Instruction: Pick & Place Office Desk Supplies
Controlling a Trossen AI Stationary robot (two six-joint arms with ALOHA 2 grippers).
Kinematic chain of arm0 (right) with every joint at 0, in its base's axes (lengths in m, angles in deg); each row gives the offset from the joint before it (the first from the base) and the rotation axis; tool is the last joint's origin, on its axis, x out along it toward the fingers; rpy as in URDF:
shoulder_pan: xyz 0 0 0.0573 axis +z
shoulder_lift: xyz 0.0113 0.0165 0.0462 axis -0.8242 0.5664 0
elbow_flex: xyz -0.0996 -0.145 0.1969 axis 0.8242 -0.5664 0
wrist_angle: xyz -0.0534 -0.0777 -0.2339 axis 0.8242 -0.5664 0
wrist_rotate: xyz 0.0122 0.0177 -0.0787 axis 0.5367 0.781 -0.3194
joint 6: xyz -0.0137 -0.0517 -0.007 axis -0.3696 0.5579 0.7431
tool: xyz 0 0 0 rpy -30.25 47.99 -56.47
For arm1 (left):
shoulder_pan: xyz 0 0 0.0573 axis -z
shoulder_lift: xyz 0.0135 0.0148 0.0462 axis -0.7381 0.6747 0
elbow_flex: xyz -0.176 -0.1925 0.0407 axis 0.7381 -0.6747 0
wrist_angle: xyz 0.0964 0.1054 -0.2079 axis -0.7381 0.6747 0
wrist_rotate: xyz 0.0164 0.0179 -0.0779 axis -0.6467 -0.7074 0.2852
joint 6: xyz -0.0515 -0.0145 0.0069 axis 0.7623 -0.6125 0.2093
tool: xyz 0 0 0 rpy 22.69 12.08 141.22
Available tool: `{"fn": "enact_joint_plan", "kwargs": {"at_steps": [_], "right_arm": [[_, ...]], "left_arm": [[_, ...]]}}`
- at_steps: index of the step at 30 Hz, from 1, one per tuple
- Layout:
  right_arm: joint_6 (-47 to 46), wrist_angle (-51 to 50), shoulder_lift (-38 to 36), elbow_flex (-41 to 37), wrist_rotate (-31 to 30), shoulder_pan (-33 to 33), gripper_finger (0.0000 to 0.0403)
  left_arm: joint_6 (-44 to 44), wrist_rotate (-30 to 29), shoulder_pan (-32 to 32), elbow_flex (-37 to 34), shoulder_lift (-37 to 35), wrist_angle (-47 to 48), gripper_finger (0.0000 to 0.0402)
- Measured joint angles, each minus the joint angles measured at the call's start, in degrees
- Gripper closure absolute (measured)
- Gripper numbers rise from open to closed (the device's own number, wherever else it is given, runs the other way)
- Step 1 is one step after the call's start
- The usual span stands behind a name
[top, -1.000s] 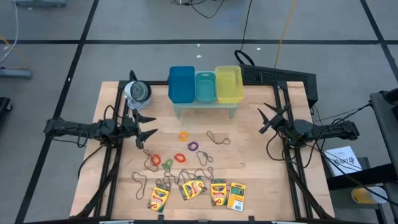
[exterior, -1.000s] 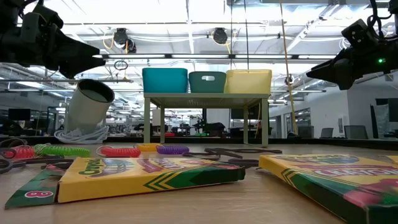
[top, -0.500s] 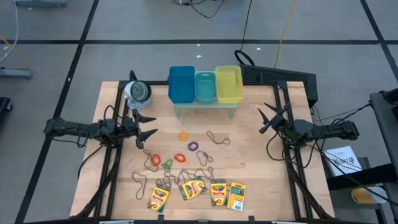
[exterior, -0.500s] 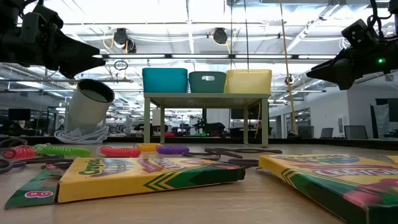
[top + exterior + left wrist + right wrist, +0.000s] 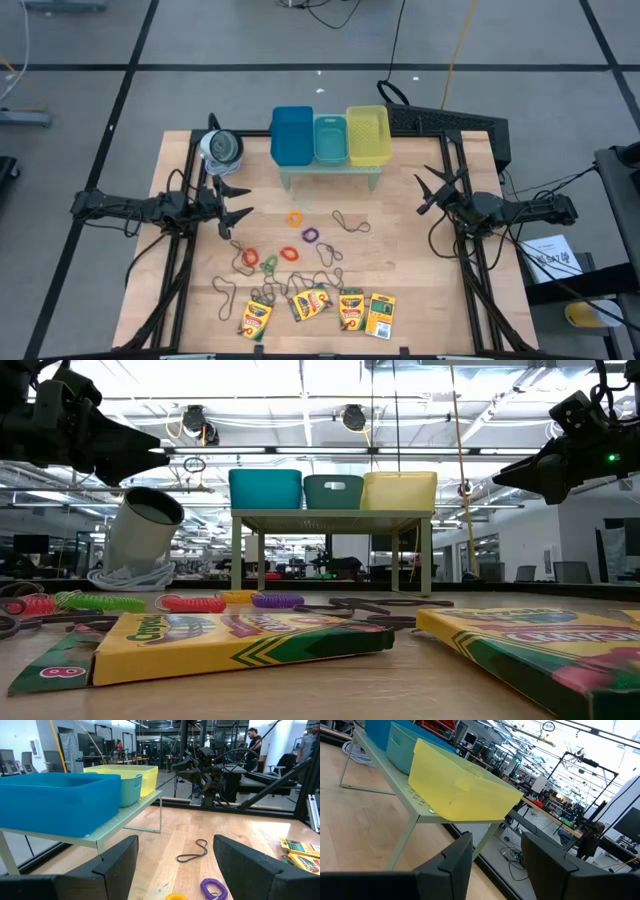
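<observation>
Four yellow-and-green crayon boxes [image 5: 312,308] lie flat in a row near the table's near edge; two show close in the low view [image 5: 240,638]. Small ring bands lie mid-table: orange [image 5: 294,218], purple [image 5: 310,236], red [image 5: 248,257], green [image 5: 270,264]. Thin brownish wiry loops [image 5: 351,222] lie among them; one shows in the left wrist view [image 5: 194,852]. My left gripper [image 5: 238,201] hangs open above the table's left side. My right gripper [image 5: 428,193] hangs open above the right side. Neither touches anything.
Blue [image 5: 291,134], teal [image 5: 330,139] and yellow [image 5: 368,134] bins stand on a pale green rack [image 5: 330,176] at the far middle. A silvery-white open container sits at the far left corner. Bare wood lies between the rack and the bands.
</observation>
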Motion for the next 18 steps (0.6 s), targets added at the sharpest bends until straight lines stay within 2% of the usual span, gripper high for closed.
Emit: {"fn": "enact_joint_plan", "kwargs": {"at_steps": [15,18], "right_arm": [[-0.01,0.00,-0.01,0.00,0.00,0.00,0.0243],[-0.01,0.00,0.01,0.00,0.00,0.01,0.0243]], "left_arm": [[-0.03,-0.02,0.00,-0.02,-0.02,-0.02,0.0131],[-0.02,-0.51,-0.02,-0.02,0.00,-3.01,0.0131]]}}
